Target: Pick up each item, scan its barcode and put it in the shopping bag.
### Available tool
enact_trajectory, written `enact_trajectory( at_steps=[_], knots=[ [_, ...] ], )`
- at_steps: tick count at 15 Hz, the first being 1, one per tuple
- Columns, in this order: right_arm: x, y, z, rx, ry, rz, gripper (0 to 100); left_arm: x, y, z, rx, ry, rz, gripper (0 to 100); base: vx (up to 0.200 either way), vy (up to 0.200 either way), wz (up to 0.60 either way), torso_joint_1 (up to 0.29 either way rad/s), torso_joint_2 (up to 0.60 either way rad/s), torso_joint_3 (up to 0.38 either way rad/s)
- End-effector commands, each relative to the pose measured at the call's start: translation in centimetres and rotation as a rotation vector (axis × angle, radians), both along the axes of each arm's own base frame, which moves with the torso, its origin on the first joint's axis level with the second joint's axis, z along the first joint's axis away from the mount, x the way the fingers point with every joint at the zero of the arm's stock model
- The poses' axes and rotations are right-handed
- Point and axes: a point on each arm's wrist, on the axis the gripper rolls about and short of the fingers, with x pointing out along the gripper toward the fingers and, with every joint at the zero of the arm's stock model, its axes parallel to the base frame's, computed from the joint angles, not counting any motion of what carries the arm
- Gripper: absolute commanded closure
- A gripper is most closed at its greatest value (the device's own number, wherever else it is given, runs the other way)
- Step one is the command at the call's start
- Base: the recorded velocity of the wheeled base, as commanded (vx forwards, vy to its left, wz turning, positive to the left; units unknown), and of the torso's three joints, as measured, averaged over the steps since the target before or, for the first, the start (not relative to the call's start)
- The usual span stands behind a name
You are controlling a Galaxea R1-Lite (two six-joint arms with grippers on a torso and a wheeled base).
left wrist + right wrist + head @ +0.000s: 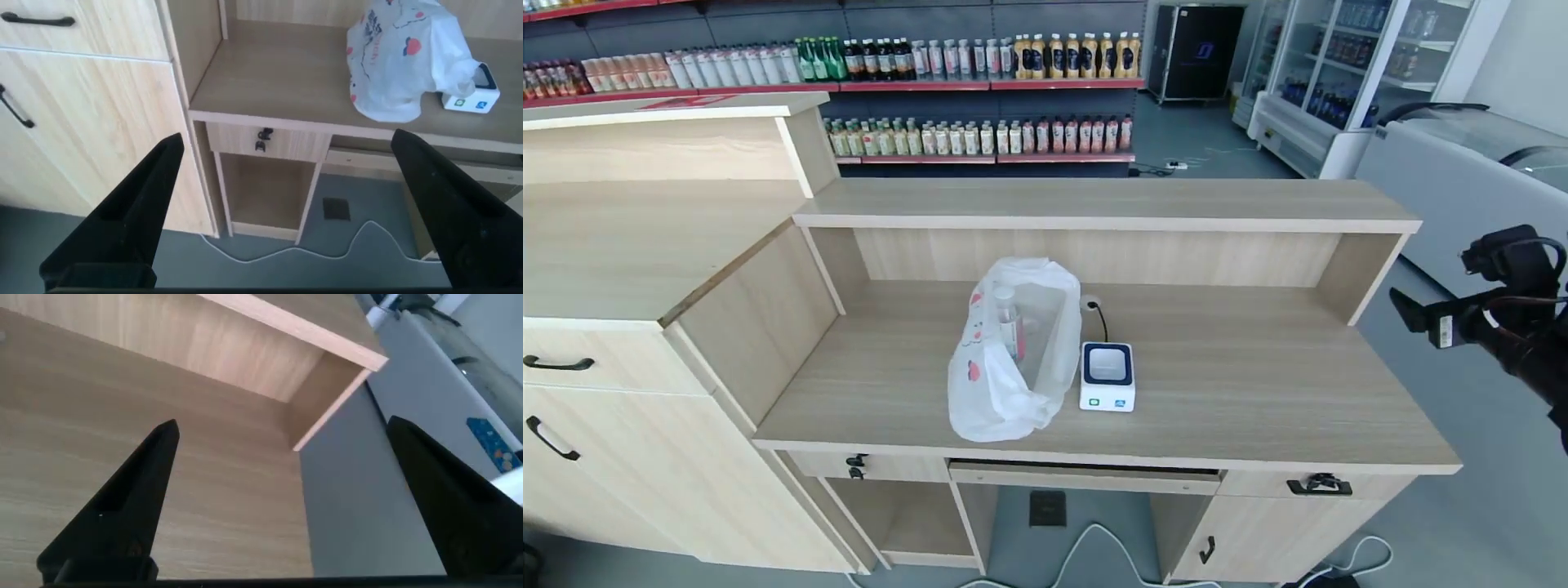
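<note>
Left hand [288,139] hanging wide, empty, above surface [1241,384] level, off its left front. Right hand [282,423] hovering wide, empty, off surface's right end. Shopping bag [1013,359] slumping mid-surface, touching scanner [1107,376]; bottle [1009,322] standing inside.

Risk, judged: limp bag sagging over scanner window, blocking reads. Hand brushing bag could be tipping bottle or snagging cable [1099,318].

Dark right gripper [282,423], jaws spread wide, above wooden desk [73,433], near its end panel [327,400], grey floor [359,482] beyond, white freezer [458,384] past that
</note>
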Motion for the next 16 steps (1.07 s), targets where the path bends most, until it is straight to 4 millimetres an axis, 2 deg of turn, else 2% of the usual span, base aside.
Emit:
enact_trajectory(
  at_steps=[1, 3, 4, 5, 8, 11, 12, 13, 14, 16],
  knots=[
    [-7.3, 0.9, 3.3, 0.118, -0.068, -0.135, 0, 0.0, 0.0, 0.0, 0.0, -0.001, 0.001, 0, 0.0, 0.0, 0.0, 0.0, 0.0, 0.0],
    [-12.7, 2.3, 2.1, 0.198, -0.022, -0.154, 0, 0.0, 0.0, 0.0, 0.0, -0.001, 0.001, 0, 0.0, 0.0, 0.0, 0.0, 0.0, 0.0],
    [-13.5, 2.6, 2.4, 0.241, -0.02, -0.156, 0, 0.0, 0.0, 0.0, 0.0, -0.001, 0.001, 0, 0.0, 0.0, 0.0, 0.0, 0.0, 0.0],
    [-15.5, 3.3, 2.2, 0.329, 0.01, -0.19, 0, 0.0, 0.0, 0.0, 0.0, -0.001, 0.001, 0, 0.0, 0.0, 0.0, 0.0, 0.0, 0.0],
    [-20.7, 4.9, -2.8, 0.341, 0.106, -0.183, 0, 0.0, 0.0, 0.0, 0.0, -0.001, 0.001, 0, 0.0, 0.0, 0.0, 0.0, 0.0, 0.0],
    [-25.7, 6.6, -4.3, 0.338, 0.067, -0.089, 0, 0.0, 0.0, 0.0, 0.0, -0.001, 0.001, 0, 0.0, 0.0, 0.0, 0.0, 0.0, 0.0],
    [-26.7, 6.8, -4.7, 0.339, 0.052, -0.071, 0, 0.0, 0.0, 0.0, 0.0, -0.001, 0.001, 0, 0.0, 0.0, 0.0, 0.0, 0.0, 0.0],
    [-29.7, 7.2, -6.6, 0.323, 0.037, -0.061, 0, 0.0, 0.0, 0.0, 0.0, -0.001, 0.001, 0, 0.0, 0.0, 0.0, 0.0, 0.0, 0.0],
    [-31.4, 7.5, -8.4, 0.325, 0.037, -0.065, 0, 0.0, 0.0, 0.0, 0.0, -0.001, 0.001, 0, 0.0, 0.0, 0.0, 0.0, 0.0, 0.0],
    [-31.5, 7.5, -8.3, 0.394, -0.017, -0.072, 0, 0.0, 0.0, 0.0, 0.0, -0.001, 0.001, 0, 0.0, 0.0, 0.0, 0.0, 0.0, 0.0]
  ],
)
